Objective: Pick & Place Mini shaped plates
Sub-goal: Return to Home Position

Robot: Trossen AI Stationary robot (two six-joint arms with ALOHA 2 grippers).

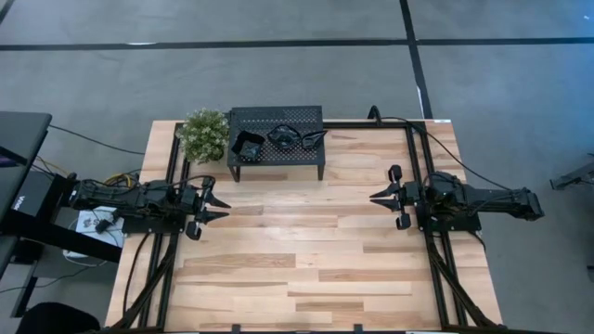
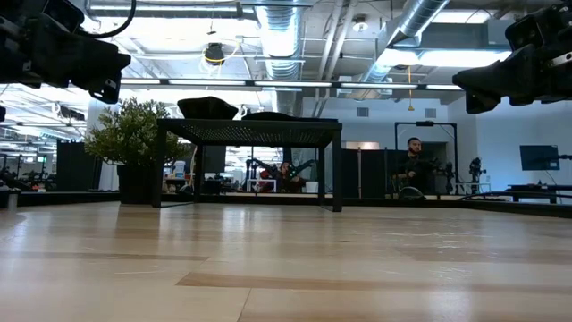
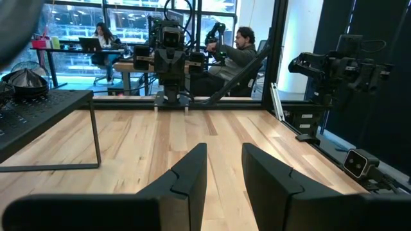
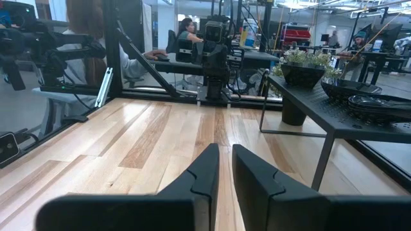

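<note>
Several glossy black mini shaped plates lie on top of a black perforated metal stand at the table's far middle. The right wrist view shows them as shallow dishes resting on the stand's top. My left gripper hovers level over the table's left side, open, with nothing between its fingers. My right gripper hovers level over the right side and faces the left one. Only a narrow gap separates its fingers, and nothing is in it.
A small potted plant stands left of the stand at the far left. A black frame rail runs round the table's edges. The wooden tabletop lies between the two arms. People sit at desks in the room beyond.
</note>
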